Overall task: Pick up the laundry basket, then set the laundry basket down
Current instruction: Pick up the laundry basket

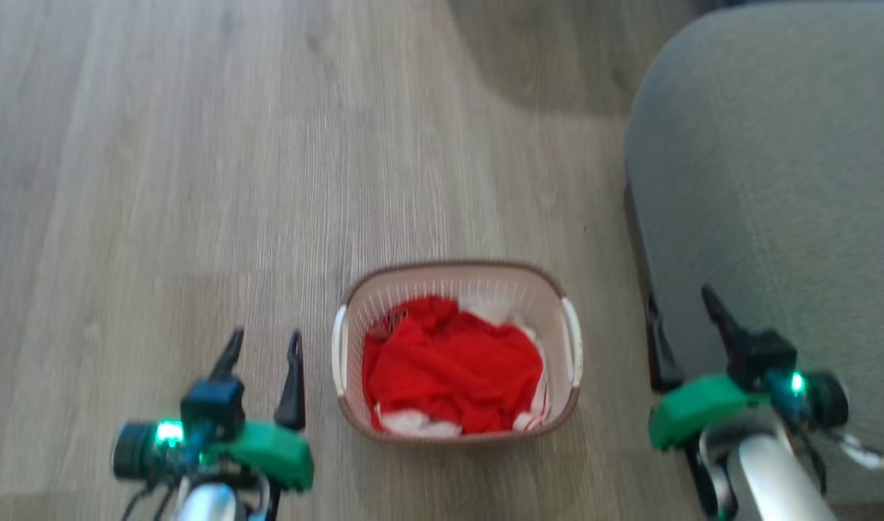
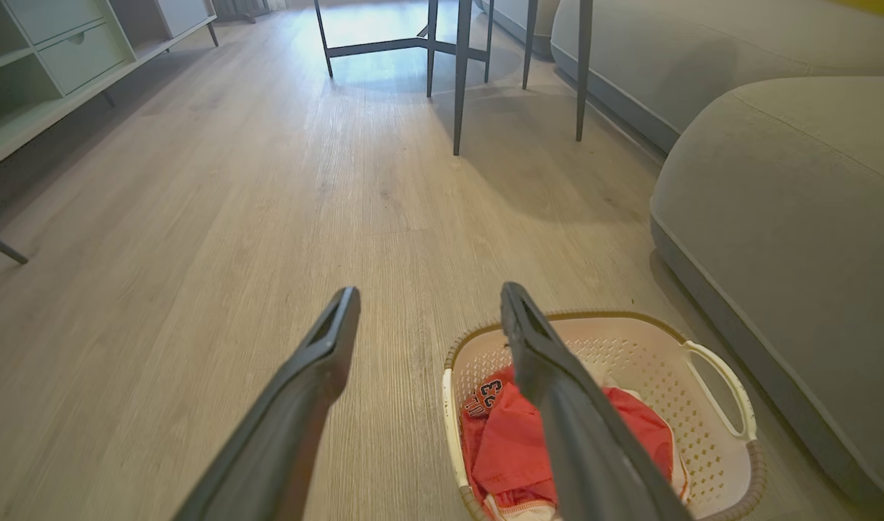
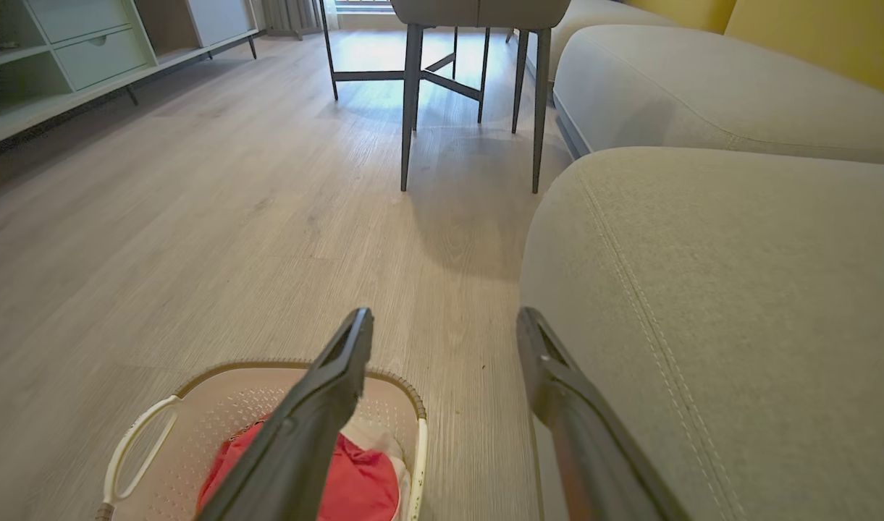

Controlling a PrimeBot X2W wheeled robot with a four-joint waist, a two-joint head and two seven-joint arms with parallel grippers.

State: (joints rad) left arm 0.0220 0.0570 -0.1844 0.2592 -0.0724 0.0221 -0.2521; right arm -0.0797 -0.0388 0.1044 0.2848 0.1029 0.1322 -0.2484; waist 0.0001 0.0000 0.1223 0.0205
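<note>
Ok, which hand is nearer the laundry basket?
Left. The left hand is just left of the laundry basket; the right hand is farther off to its right, by the sofa.

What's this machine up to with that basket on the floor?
A two-armed robot is facing a laundry basket of red and white clothes that sits on the wooden floor beside a grey sofa. Its left gripper and right gripper are both open, one on each side of the basket, clear of it. The basket is not yet picked up.
</note>
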